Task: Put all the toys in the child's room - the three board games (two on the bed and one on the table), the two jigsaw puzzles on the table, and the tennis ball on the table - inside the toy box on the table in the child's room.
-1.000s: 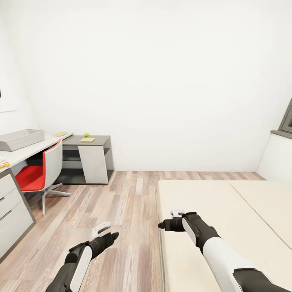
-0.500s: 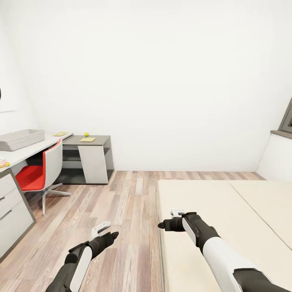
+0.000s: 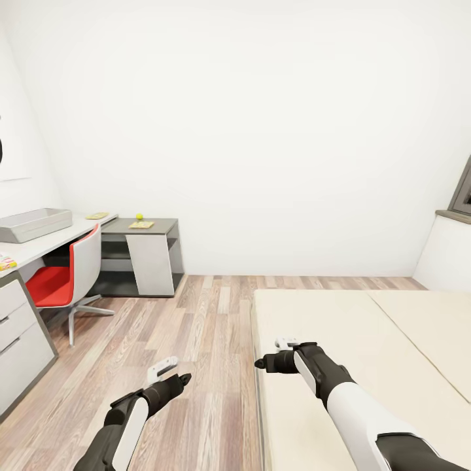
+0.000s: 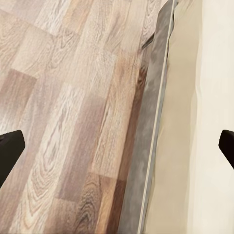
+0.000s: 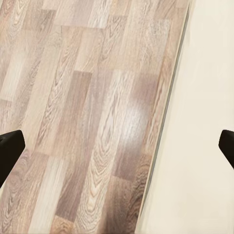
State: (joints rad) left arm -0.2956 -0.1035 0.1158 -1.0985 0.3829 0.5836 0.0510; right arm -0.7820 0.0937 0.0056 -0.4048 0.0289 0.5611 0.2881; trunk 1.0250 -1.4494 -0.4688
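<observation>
Beige bed (image 3: pixel 366 340), grey toy box (image 3: pixel 34 224), red chair (image 3: pixel 62 278).

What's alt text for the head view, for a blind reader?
Both arms reach forward with empty, open pincers, left pincer over wood floor, right pincer over the bare beige bed. Far left, a table holds a grey toy box, tennis ball and two jigsaw puzzles; a red chair stands by it.

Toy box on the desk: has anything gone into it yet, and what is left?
Nothing looks done. The toy box shows no toys over its rim, though its inside is hidden. Both hands, left and right, are open and empty. The tennis ball and two puzzles lie on the table.
</observation>
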